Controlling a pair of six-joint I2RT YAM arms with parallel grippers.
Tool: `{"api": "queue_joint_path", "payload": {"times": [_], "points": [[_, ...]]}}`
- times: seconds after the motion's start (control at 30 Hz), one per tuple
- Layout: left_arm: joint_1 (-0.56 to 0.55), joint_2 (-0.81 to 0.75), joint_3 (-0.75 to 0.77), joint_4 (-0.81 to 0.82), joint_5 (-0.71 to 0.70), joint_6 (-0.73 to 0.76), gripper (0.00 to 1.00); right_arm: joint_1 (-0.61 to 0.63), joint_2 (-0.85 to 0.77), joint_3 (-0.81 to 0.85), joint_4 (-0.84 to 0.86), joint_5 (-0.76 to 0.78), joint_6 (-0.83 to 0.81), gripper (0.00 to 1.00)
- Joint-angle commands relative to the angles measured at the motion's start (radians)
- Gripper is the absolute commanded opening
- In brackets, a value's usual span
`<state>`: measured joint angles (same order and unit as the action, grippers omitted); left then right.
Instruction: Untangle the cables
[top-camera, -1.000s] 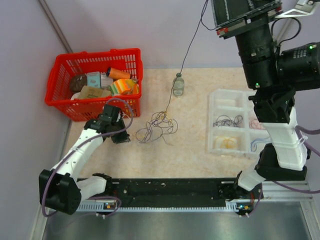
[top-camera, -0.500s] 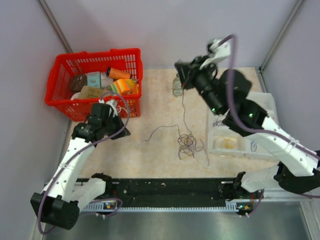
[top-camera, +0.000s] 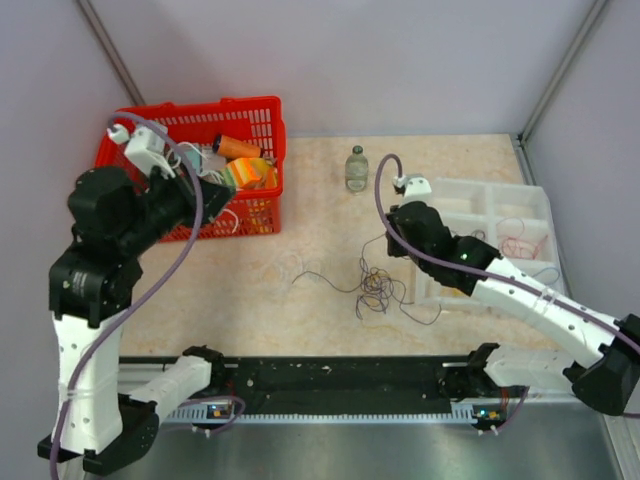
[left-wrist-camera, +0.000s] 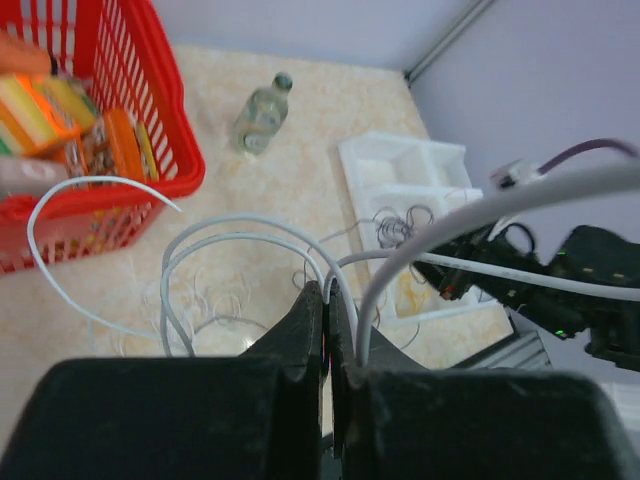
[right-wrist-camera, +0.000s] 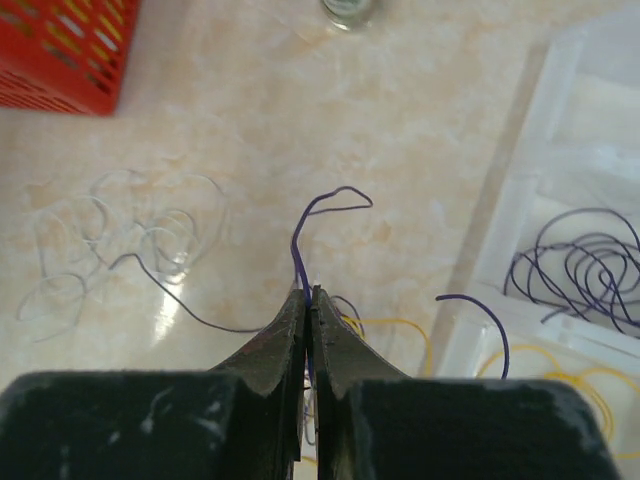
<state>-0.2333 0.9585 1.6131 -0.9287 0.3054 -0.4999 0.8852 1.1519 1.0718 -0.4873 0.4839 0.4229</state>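
A small tangle of dark purple and yellow cables lies on the table left of the white tray. My right gripper hangs well above it and is shut on a purple cable, whose end loops up past the fingertips. My left gripper is raised high in front of the red basket. It is shut on thin white cables that arc out from between its closed jaws. More pale loops lie on the table to the left of the tangle.
A red basket full of packets stands at the back left. A small glass bottle stands at the back centre. The white compartment tray on the right holds sorted purple, red and yellow cables.
My right arm has come down from high near the bottle to well above the tangle. My left arm has risen towards the basket, lifting white cables off the table.
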Motion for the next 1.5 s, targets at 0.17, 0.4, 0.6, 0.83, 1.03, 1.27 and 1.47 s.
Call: {"api": "queue_joint_path", "payload": {"times": [0.17,0.4,0.6,0.83,1.03,1.27,1.47], "points": [[0.005,0.097,0.216,0.057,0.125,-0.053,0.00,-0.086,0.017,0.071,-0.135,-0.478,-0.085,0.99],[0.005,0.158,0.049,0.270,0.334,-0.316,0.00,-0.084,-0.109,0.119,0.112,-0.663,-0.174,0.99],[0.005,0.198,-0.065,0.428,0.515,-0.499,0.00,-0.083,0.040,0.261,0.431,-0.827,-0.078,0.98],[0.005,0.129,-0.188,0.389,0.327,-0.659,0.00,0.087,0.126,0.224,0.632,-0.443,-0.061,0.88],[0.005,0.111,-0.254,0.338,0.285,-0.763,0.00,0.144,0.242,0.376,0.556,-0.390,-0.052,0.79],[0.005,0.080,-0.262,0.337,0.216,-0.798,0.00,0.207,0.281,0.390,0.540,-0.354,-0.065,0.61],[0.005,0.060,-0.285,0.326,0.199,-0.802,0.00,0.215,0.293,0.395,0.549,-0.370,-0.065,0.49]]}}
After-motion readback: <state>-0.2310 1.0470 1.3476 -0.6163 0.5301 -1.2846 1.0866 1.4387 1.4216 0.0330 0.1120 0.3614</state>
